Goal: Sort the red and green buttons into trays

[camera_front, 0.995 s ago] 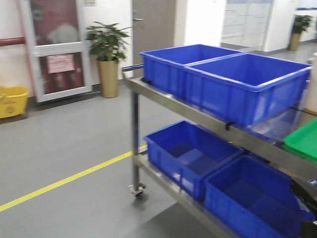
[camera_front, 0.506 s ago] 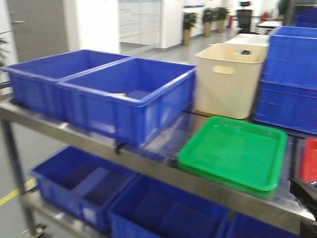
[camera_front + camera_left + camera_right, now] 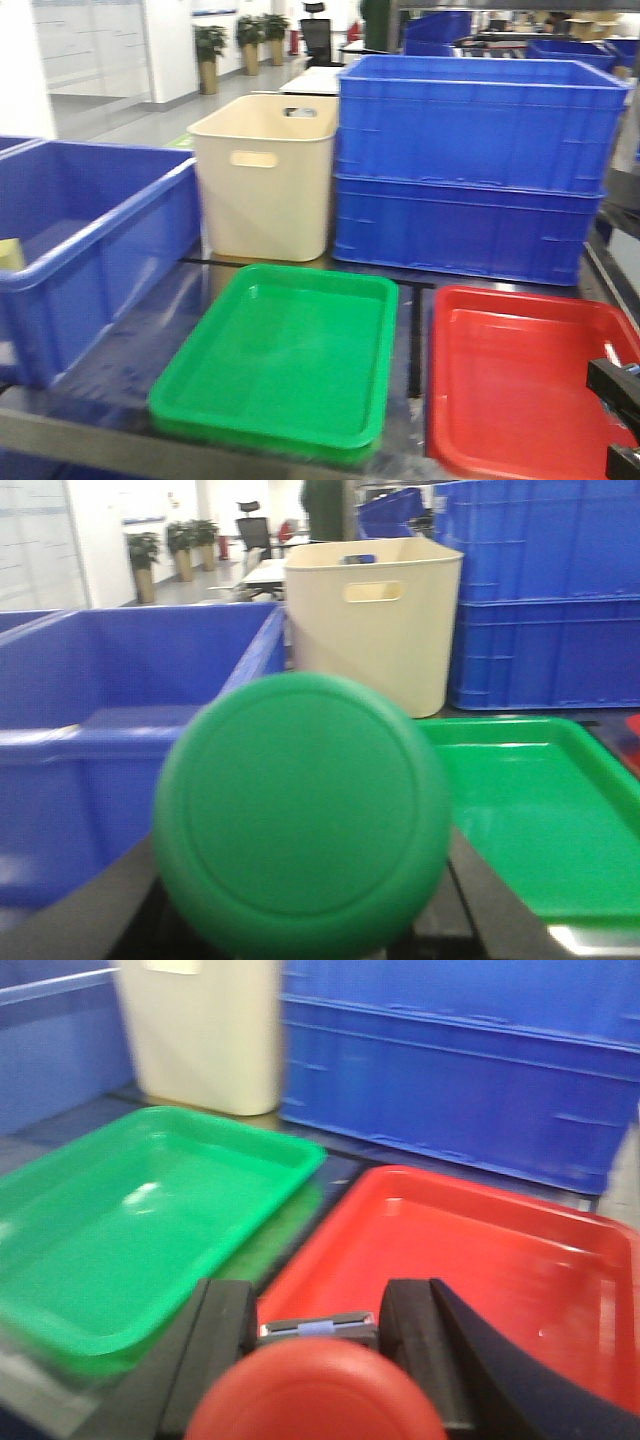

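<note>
Cream tub point(image 3: 262, 190): stands upper centre of the front view, behind the green tray; a handle hole faces the camera, and a small dark thing shows at its top rim, too small to name.
Stacked blue crates point(image 3: 470, 165): 2, one on the other, upper right, just beside the tub and behind the red tray; their insides are hidden.
Blue crate point(image 3: 95, 250): left edge of the frame, just beside the green tray; a pale yellow scrap lies inside at far left, too blurred to name.
Black strip point(image 3: 414, 340): runs along the shelf between the 2 trays.
Green tray point(image 3: 275, 355): lower centre, flat on the shelf; only its glossy floor shows.
Red tray point(image 3: 520, 380): lower right, beside the green tray and apart from it; only floor and glare show.
Green button point(image 3: 300, 815): its round cap fills the lower centre of the left wrist view, hiding part of the blue crate and the tray's near corner.
Left gripper point(image 3: 300, 925): clamped on the green button, dark fingers point(image 3: 480, 905) showing either side beneath the cap.
Red button point(image 3: 315, 1395): its cap sits at the bottom centre of the right wrist view, in front of the red tray.
Right gripper point(image 3: 315, 1305): black fingers point(image 3: 222, 1345) pinch the red button's dark body.
</note>
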Robot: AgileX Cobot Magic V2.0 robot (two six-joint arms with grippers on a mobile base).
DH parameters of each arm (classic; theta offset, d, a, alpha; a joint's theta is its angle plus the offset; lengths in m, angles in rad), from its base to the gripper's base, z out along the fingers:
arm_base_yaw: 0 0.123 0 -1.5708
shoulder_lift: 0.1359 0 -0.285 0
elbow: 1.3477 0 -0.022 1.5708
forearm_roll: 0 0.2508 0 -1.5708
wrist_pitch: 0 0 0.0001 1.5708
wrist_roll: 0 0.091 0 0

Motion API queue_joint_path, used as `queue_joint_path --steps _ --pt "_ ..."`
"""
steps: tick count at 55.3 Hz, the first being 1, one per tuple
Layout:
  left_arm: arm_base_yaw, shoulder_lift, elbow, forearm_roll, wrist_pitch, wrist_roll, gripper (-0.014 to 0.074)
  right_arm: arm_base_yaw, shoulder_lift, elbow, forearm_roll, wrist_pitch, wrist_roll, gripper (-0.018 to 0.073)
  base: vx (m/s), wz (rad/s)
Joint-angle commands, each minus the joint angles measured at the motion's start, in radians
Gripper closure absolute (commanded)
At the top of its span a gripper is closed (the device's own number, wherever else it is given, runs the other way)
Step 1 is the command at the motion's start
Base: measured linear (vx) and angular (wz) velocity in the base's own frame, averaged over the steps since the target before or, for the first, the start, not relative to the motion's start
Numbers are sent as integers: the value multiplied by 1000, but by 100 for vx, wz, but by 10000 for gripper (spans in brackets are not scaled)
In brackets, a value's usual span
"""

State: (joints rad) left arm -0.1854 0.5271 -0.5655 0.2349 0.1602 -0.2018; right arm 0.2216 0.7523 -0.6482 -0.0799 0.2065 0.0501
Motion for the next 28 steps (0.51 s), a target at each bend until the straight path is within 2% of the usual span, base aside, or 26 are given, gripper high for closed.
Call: queue_joint_path --steps 1,16,28 --pt "-5 5 -31 1 -87 -10 596 -3 -7 -33 -10 -89 -6 568 21 -47" --pt "-5 5 -31 1 -87 -10 596 -3 -7 -33 -10 -89 -6 568 18 -41" --pt "-5 5 -31 1 -87 -10 596 -3 -7 -33 -10 -91 -6 568 13 -26"
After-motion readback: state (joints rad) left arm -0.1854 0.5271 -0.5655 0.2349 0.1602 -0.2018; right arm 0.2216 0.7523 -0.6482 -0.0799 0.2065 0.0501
